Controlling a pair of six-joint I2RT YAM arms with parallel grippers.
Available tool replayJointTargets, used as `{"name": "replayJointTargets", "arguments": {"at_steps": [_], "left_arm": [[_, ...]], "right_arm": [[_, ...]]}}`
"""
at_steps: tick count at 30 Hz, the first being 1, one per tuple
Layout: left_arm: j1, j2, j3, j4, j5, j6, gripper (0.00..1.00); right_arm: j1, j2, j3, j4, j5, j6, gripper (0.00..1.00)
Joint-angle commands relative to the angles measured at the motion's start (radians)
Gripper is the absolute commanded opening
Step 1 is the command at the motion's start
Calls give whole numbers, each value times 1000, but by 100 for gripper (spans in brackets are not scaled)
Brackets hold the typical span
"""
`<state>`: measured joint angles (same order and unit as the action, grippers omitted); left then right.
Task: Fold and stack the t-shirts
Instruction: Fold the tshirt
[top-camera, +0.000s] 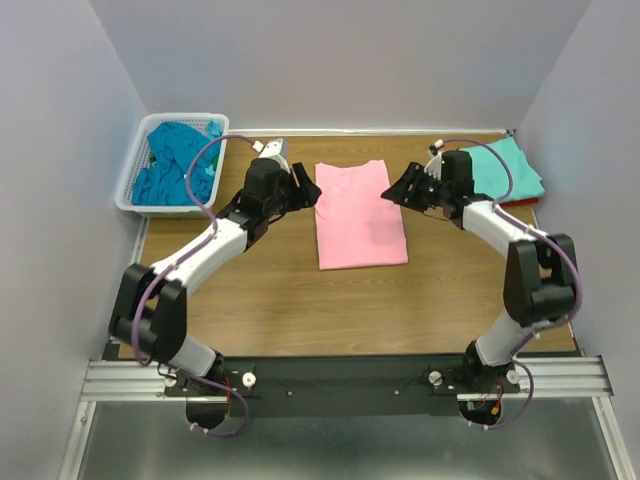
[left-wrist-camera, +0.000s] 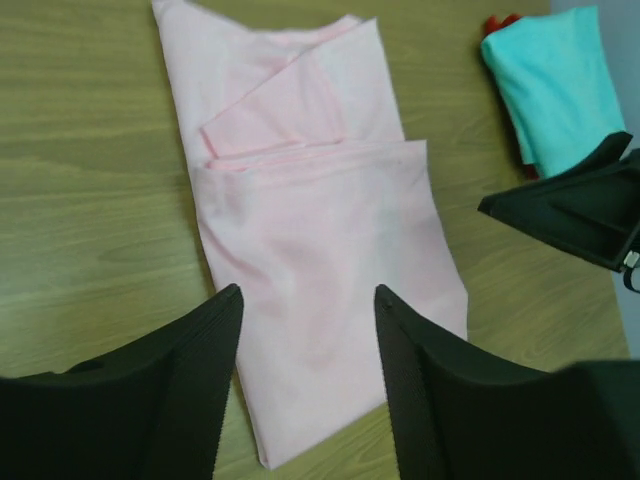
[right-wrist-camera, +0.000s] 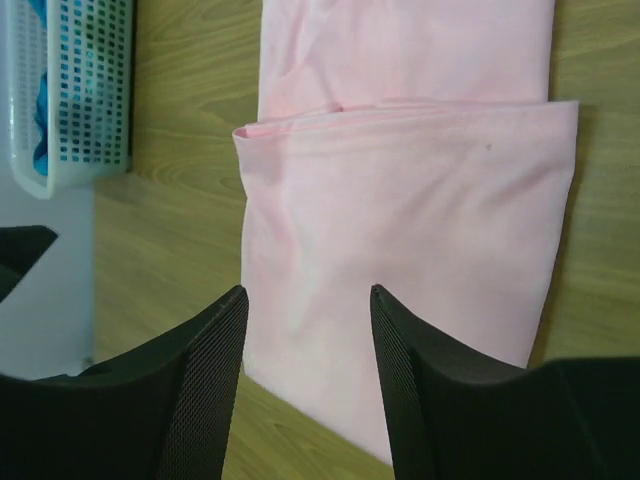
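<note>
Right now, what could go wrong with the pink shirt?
1. The left tool and right tool, both open, hover at the sides of the folded pink t-shirt; a careless pinch could pull the fold apart.
2. Carried to the aqua t-shirt, it might sag open.

The top camera looks down from high behind the near edge over the whole table (top-camera: 270, 300). Both wrist cameras sit close above, facing in from opposite sides, sharing the pink t-shirt (left-wrist-camera: 320, 240).
</note>
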<state>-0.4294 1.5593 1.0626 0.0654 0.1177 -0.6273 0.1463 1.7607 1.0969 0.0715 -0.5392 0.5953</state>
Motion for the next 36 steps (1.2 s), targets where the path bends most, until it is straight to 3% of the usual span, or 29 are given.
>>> {"name": "replayJointTargets", "arguments": {"at_steps": [1,5,9,27,36], "left_arm": [[-64,-167,-78,-111,-216,77,69],[-178,-235,-99,-231,-358,115,74],[-239,-237,-104,-344,-414,114,74],[-301,-125,-79,-383,-351,90,73],[-307,-88,-59,-395,-340,97,73]], "right_arm": [[79,-167,-96,-337,357,-172,61],[113,-289,-201,-472,496,-172,62],[136,-351,-273,-500,507,-166,62],[191,-167,-184,-478,535,-170,56],[219,-129,-178,-478,617,-186,47]]}}
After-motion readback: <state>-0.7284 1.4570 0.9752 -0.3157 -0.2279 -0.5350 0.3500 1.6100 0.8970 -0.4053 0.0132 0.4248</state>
